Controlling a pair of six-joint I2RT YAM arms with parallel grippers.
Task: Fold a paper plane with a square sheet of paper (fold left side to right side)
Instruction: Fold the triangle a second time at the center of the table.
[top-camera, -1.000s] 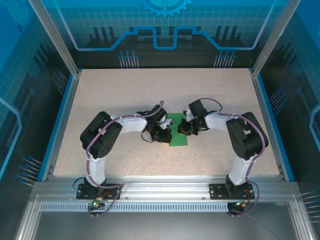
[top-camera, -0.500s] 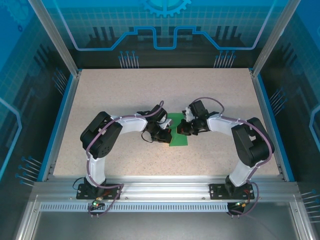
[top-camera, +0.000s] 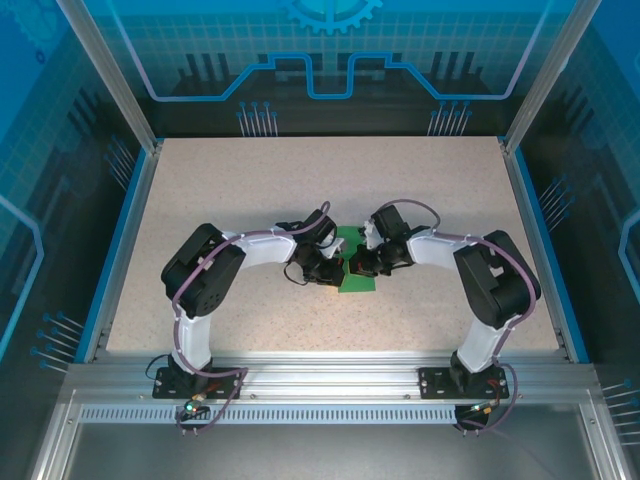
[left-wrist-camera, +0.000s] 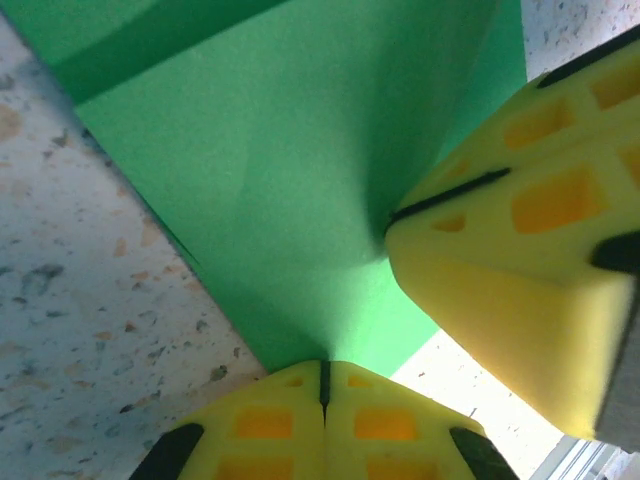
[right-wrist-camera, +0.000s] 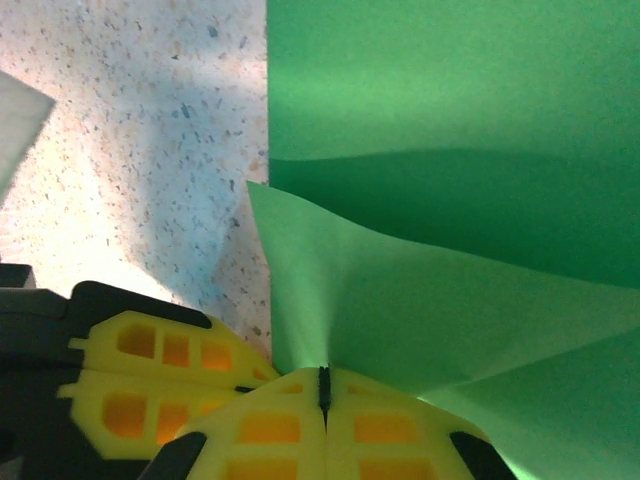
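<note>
The bright green sheet of paper lies mid-table between both arms, partly hidden by them. My left gripper is shut on its left edge; in the left wrist view the yellow jaws meet at the paper's near corner, left gripper. My right gripper is shut on a lifted flap; in the right wrist view the sheet rises as a curled flap into the right gripper. The other arm's yellow fingers press close beside the paper, and the left gripper's fingers show at lower left.
The speckled tabletop stretches around the paper, bounded by blue rails and an aluminium frame at the near edge. Blue patterned walls enclose the cell.
The right arm has shifted slightly left and its gripper has closed in toward the left gripper over the paper. The left arm has barely moved.
</note>
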